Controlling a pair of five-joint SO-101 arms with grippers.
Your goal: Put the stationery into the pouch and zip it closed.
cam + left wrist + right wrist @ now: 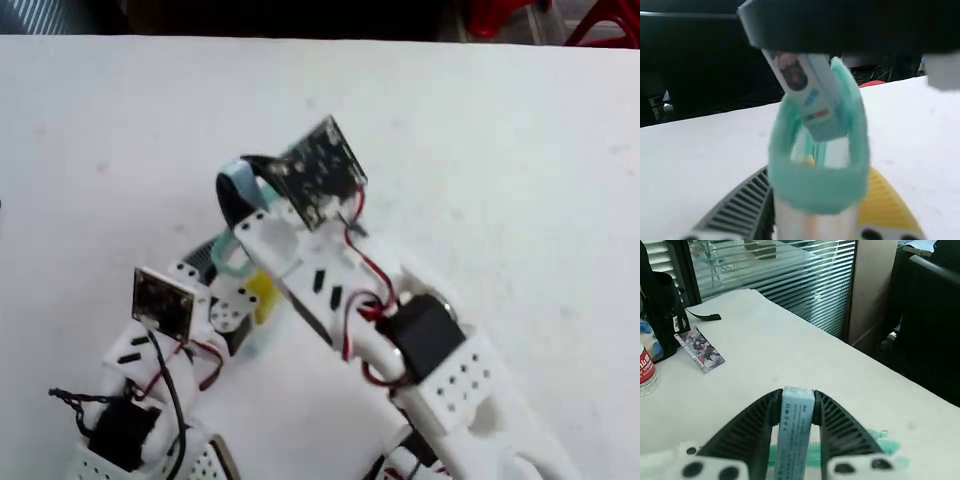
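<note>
A teal pouch (815, 187) stands with its mouth held up as an open loop. My left gripper (815, 205) is shut on it, the pouch pressed between a grey finger (740, 212) and a yellow finger (887, 200). From above, my right gripper (797, 407) is shut on a light blue stationery box (795, 432). The box (807, 95) hangs tilted with its lower end inside the loop. In the high view the right gripper (240, 192) holds the box (238, 172) just beyond the left gripper (238, 278) and the pouch (232, 262).
The white table (480, 130) spreads wide around both arms. In the right wrist view a black bag (660, 310), a water bottle (645, 367) and a printed card (700, 350) lie at the table's far end, near window blinds (780, 275).
</note>
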